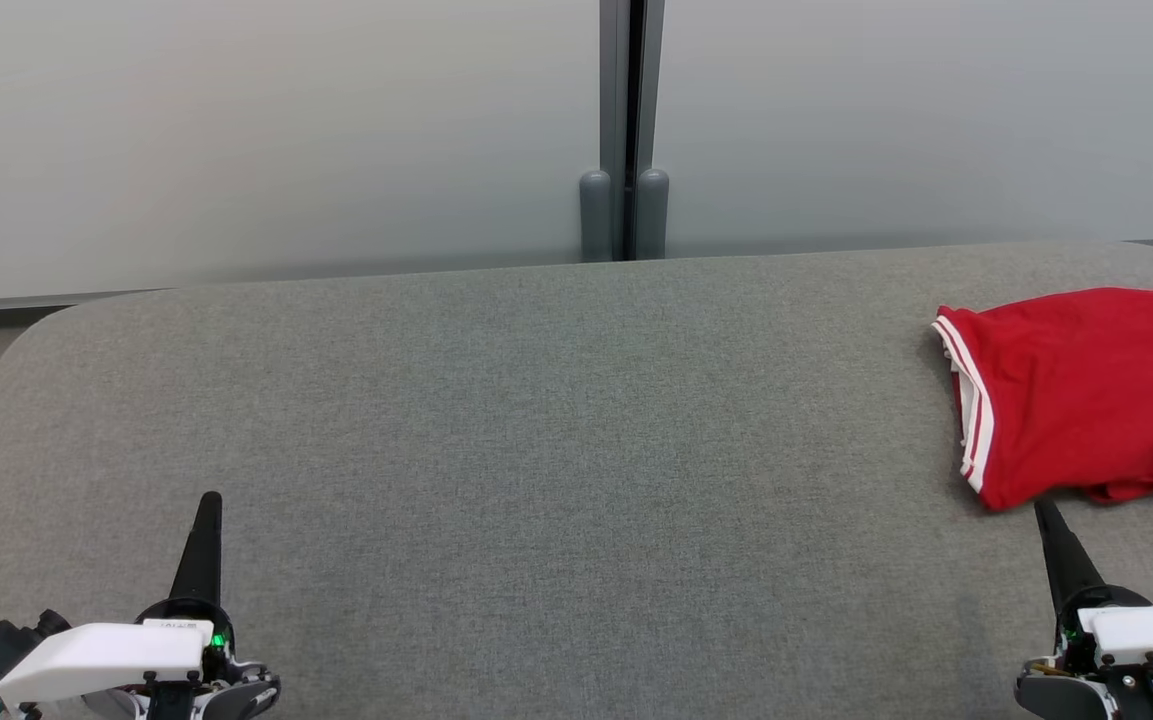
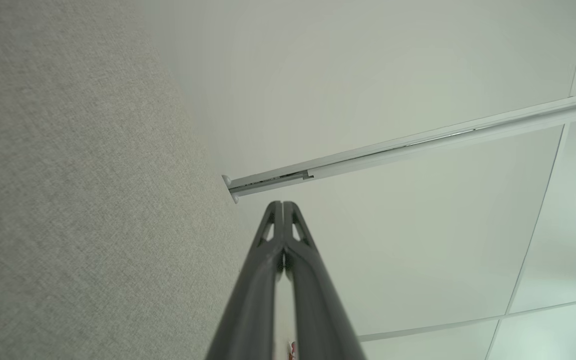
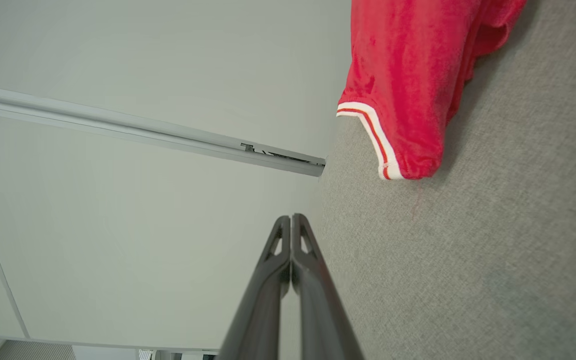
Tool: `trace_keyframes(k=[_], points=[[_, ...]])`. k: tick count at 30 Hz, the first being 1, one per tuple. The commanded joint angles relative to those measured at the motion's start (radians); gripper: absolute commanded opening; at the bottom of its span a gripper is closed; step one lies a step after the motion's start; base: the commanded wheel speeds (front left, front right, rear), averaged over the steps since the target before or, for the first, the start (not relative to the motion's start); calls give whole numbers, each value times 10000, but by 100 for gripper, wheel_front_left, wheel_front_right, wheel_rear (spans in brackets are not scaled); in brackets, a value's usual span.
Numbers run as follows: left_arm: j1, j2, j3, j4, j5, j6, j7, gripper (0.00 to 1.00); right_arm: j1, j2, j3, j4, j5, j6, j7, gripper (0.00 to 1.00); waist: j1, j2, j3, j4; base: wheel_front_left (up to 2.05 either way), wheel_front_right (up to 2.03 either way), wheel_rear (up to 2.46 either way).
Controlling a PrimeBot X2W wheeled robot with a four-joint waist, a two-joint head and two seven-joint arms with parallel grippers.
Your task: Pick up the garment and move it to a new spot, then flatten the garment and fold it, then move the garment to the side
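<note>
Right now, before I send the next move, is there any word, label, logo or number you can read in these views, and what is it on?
No text is readable.
A small label sits on the white housing behind the left gripper: too small and blurred to read.
Red garment: no print or tag showing, only white stripes along one edge.
Grey padded surface and wall panels: no writing.

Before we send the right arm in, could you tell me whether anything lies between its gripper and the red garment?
Nothing visible does. The right gripper, jaws shut, sits just short of the red garment, with bare grey fabric surface in the gap between them.
</note>
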State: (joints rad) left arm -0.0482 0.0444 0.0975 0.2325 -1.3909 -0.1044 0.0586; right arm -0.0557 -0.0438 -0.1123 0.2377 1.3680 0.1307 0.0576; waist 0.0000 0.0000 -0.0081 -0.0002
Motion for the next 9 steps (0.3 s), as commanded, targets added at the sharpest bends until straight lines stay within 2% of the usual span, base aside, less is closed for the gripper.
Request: trace_keyframes(k=[1, 9], points=[[-246, 64, 62, -13, -286, -61, 60, 0, -205, -98, -19, -22, 295, 1, 80, 0, 0, 0, 7, 1, 0, 0, 0], [-353, 71, 95, 26, -827, -130, 208, 0, -297, -100, -22, 6, 881, 1, 232, 0, 0, 0, 33, 1, 0, 0, 0]])
